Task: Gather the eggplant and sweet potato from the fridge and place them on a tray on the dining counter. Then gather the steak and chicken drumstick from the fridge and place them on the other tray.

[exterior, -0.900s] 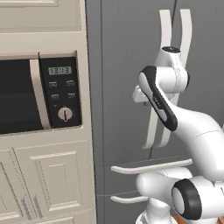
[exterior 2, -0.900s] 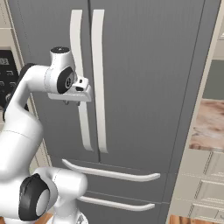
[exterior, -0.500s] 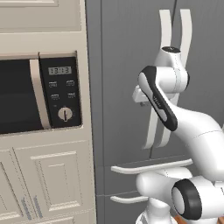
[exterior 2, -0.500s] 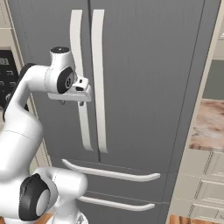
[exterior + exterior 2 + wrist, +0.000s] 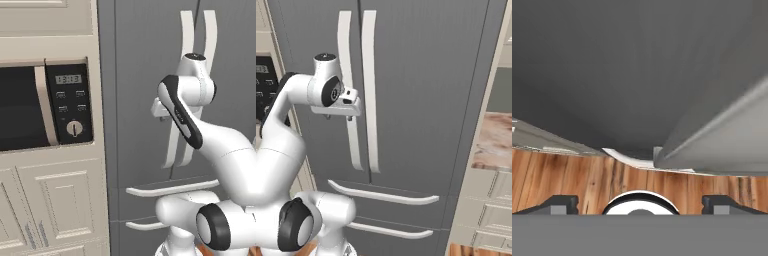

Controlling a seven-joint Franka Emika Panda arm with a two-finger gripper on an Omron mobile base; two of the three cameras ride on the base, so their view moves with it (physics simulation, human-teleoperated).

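Note:
The fridge stands right in front of me with both upper doors shut. My gripper hovers at mid-height of the left door's long pale handle. In the hand view the gripper is open, with its dark fingertips wide apart and nothing between them. The handle bar runs off to the right, and the grey door is close ahead. The dining counter peeks in at the right. The eggplant, sweet potato, steak, chicken drumstick and trays are out of view.
A cream cabinet with a built-in microwave adjoins the fridge on the left. Two drawer handles cross the fridge's lower part. Cream cabinet fronts sit below the counter. Wooden floor lies beneath.

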